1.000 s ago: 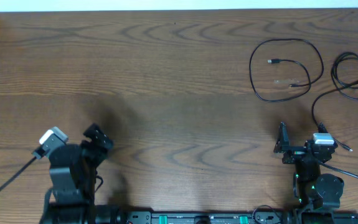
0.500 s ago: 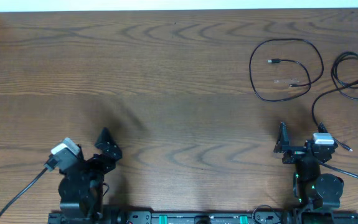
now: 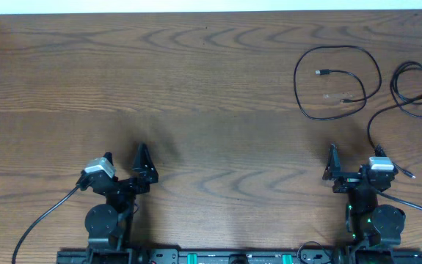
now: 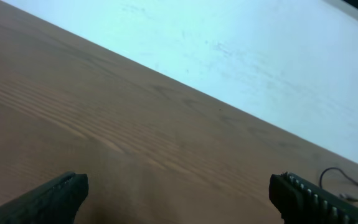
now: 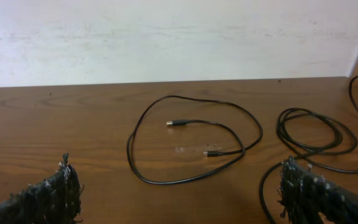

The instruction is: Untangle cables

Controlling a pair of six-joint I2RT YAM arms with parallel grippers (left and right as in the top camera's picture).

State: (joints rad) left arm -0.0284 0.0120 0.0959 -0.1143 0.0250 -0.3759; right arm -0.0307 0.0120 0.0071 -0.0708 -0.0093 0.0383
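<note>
The black looped cable (image 3: 337, 47) lies flat on the bench (image 3: 211, 88), beyond the right gripper (image 5: 177, 171) and well apart from it. Both of its small plugs (image 3: 318, 72) rest inside its own loop. A black coiled cable (image 3: 393, 84) lies beyond the right gripper too, more to its right. It is near the first cable but does not cross it, as far as the overhead view shows, and its tail runs back to end just beside the right gripper. A pale mark inside the loop is too faint to name.

Both cords look thin, light and soft, so they will probably drag over the smooth wood rather than lift in one piece. The plugs seem the only stiff parts. A good place to take hold is probably a free stretch of cord close to a plug, away from the neighbouring cord.

The fingers (image 5: 48, 199) of the right gripper stand wide with nothing between them. The left gripper (image 4: 179, 183), far to the left of the right gripper, also has its fingers wide and holds nothing.
</note>
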